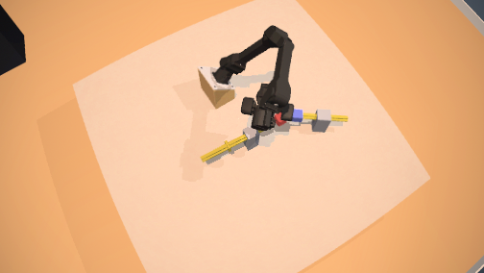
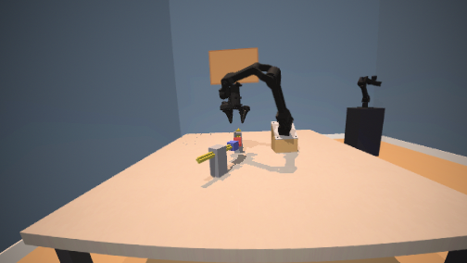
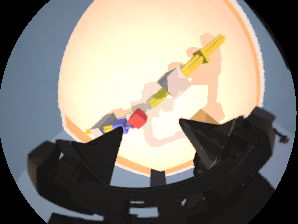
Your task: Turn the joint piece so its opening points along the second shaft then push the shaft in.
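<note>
The fixed shaft is yellow and passes through a grey block. Its inner end carries a blue hinge part and the red joint piece. The second shaft, yellow with a crossbar, runs through another grey block. Its inner end shows in the wrist view, apart from the red piece. I cannot tell exactly where the red opening points. My gripper is open and empty, above the joint.
The arm's base stands on a wooden block beside the shafts. A dark pedestal with another small arm stands beyond the table. The two grey blocks stand upright on either side of the joint.
</note>
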`<state>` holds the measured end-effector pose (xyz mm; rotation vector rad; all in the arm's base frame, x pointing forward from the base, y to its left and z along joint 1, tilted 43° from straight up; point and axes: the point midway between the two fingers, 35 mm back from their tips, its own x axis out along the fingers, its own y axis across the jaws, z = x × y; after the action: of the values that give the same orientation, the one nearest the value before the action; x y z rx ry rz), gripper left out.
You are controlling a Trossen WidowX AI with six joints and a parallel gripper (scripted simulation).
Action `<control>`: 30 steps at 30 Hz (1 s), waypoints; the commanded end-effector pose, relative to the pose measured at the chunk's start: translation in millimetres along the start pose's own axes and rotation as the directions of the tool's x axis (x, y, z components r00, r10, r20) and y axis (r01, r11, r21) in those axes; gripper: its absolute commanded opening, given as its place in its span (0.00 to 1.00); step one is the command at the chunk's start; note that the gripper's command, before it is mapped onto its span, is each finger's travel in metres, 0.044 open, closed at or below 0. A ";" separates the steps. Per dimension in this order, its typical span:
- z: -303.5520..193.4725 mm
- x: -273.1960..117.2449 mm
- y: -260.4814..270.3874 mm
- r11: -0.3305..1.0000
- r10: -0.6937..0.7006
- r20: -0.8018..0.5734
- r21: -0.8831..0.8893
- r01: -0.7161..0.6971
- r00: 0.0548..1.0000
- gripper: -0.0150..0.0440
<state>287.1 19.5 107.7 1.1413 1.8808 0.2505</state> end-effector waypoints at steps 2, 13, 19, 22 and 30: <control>4.5 4.0 -6.9 0.986 0.038 -0.028 0.163 -0.033 0.999 1.00; 16.1 11.6 -20.3 0.857 0.122 -0.075 0.510 -0.067 0.990 1.00; 22.0 15.8 -27.8 0.737 0.170 -0.094 0.673 -0.063 0.981 1.00; 24.2 17.4 -30.7 0.682 0.189 -0.101 0.730 -0.057 0.977 1.00; 24.4 17.5 -30.9 0.678 0.191 -0.102 0.733 -0.056 0.976 1.00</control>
<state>284.6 9.4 65.9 1.8200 2.1152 -0.3875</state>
